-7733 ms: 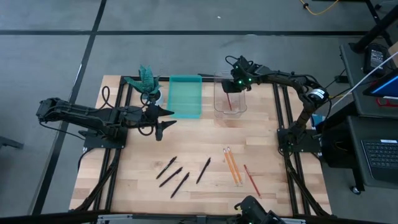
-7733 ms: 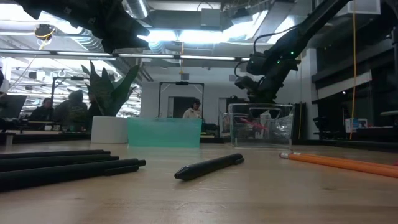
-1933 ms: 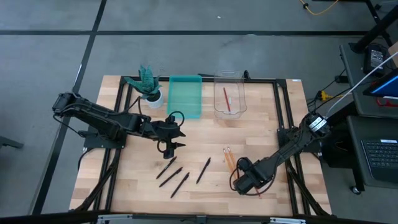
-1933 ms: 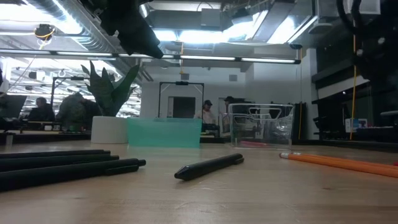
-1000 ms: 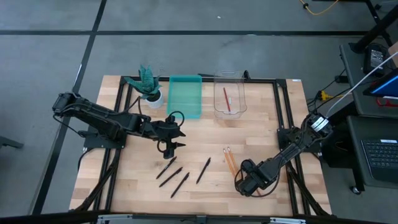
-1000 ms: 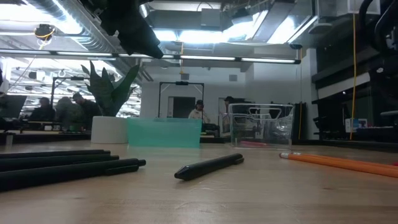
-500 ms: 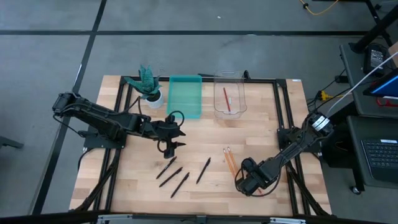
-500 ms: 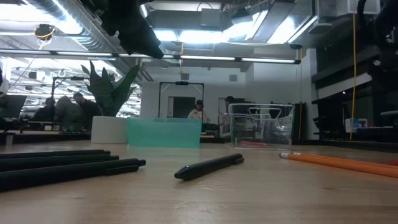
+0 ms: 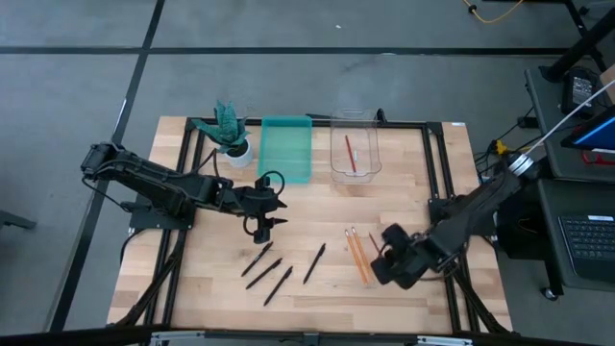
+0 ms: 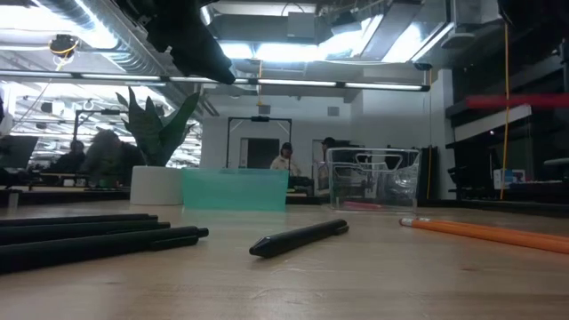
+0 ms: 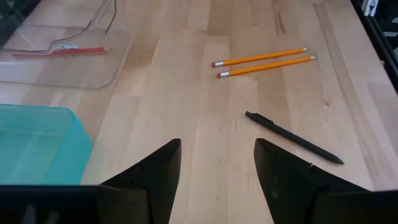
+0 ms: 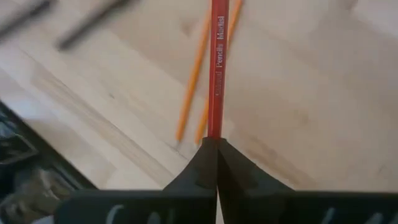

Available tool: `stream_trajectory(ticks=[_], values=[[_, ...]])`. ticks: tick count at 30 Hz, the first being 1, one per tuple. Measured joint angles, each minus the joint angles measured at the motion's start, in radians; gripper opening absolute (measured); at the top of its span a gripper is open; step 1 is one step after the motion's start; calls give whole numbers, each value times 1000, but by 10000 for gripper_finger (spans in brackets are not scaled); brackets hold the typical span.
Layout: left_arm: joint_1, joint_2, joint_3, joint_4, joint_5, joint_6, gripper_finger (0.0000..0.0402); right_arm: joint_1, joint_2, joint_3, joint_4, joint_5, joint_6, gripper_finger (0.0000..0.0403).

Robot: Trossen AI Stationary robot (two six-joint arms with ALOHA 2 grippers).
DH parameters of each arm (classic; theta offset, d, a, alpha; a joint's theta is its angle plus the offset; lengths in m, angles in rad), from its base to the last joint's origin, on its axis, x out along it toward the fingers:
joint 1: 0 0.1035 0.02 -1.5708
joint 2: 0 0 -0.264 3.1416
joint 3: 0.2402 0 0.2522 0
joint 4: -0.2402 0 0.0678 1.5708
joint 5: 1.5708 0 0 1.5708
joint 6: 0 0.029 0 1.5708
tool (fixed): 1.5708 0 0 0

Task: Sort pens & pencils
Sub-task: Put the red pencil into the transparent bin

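Right gripper (image 12: 212,144) jaws clamping red pencil (image 12: 217,62) lengthwise pointing ahead, left gripper (image 11: 216,163) jaws wide

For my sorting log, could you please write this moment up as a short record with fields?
right gripper: shut on a red pencil, lifted above the table
left gripper: open, hovering above the black pens
clear bin: holds one red pencil
teal bin: no pens seen inside
on table: four black pens, two orange pencils
other: potted plant beside the teal bin
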Motion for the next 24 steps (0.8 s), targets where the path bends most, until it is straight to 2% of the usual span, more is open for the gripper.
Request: stream_trajectory(ticks=[5, 10, 24], values=[[0, 0, 0, 1, 0, 0, 198, -36, -115, 0, -17, 96, -74, 0], [0, 0, 0, 2, 0, 26, 198, -125, -206, 1, -18, 127, -201, 0], [0, -10, 0, 1, -2, 124, 198, -522, -339, 2, 54, 123, -657, 0]])
